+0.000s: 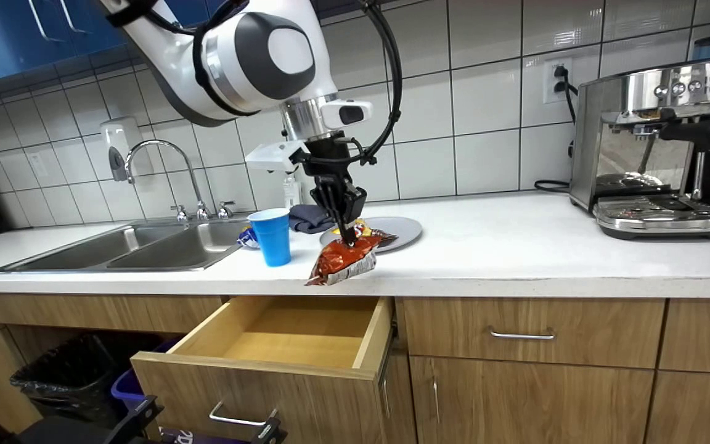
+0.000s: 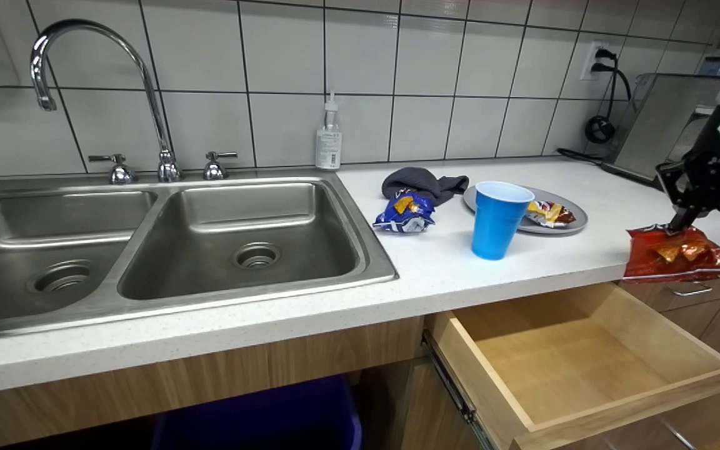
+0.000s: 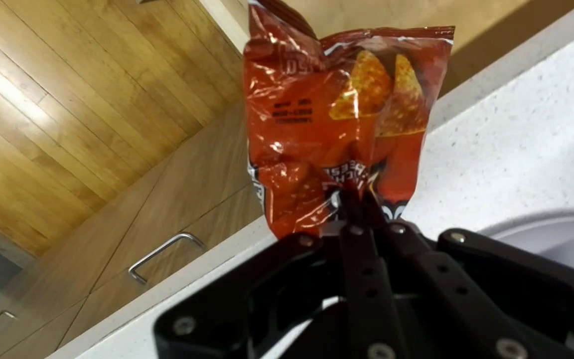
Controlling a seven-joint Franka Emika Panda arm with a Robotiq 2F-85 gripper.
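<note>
Gripper point(image 3: 361, 202) pinches a crinkled, glossy red tortilla-chip bag point(image 3: 337, 122), lettering partly hidden beneath the grip; smooth gray plate point(image 3: 566, 238) cut off at wrist view's edge.

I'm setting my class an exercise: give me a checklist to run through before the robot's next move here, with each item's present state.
1. Tool shut on the red chip bag: ok.
2. Bag apart from the gray plate: ok, counter shows between them in the wrist view.
3. Bag clear of the counter edge: cannot tell whether they touch.
4. Drawer open: ok.
5. Blue cup upright: ok.
</note>
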